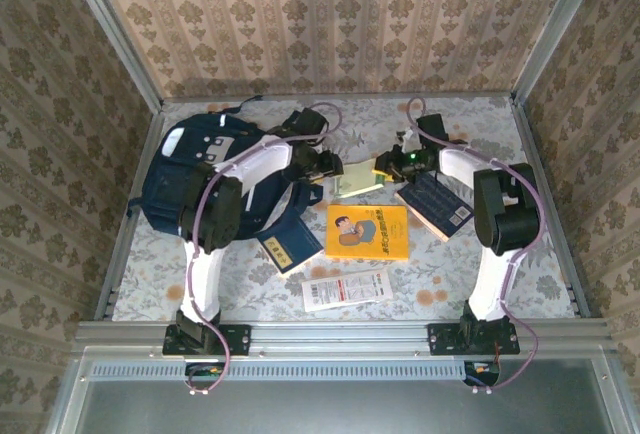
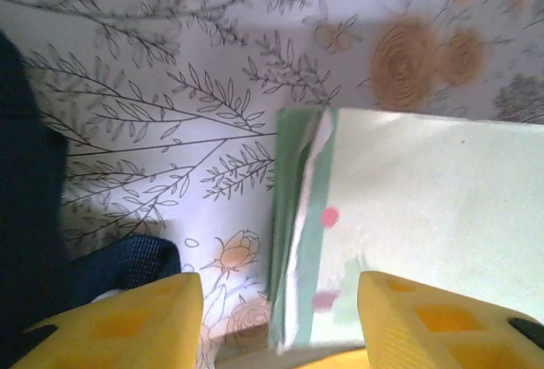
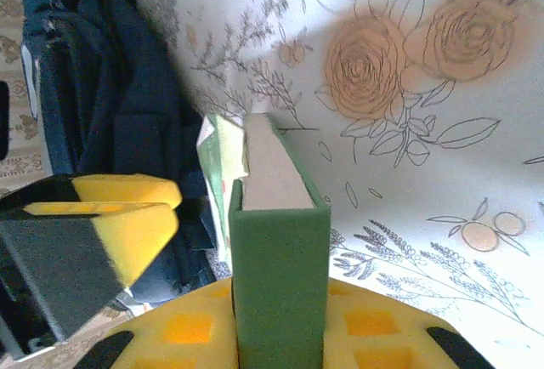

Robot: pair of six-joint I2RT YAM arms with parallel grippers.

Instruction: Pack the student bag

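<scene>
The student bag (image 1: 200,174), a big navy backpack with white patches, lies at the back left; its fabric also shows as dark blue bag cloth (image 2: 25,216) and as the bag's folds (image 3: 93,88). My left gripper (image 1: 325,166) reaches past it. Its yellow fingers (image 2: 127,322) stand open around the edge of a pale green book (image 2: 408,216), with gaps on both sides. My right gripper (image 3: 280,301) is shut on the dark green right edge of the same book (image 1: 358,182).
Lying flat nearer the front are a yellow book (image 1: 367,232), a navy book (image 1: 435,204), a small navy booklet with a yellow label (image 1: 290,246) and a white leaflet (image 1: 345,289). Metal frame rails and wallpapered walls border the flowered tabletop (image 1: 520,274).
</scene>
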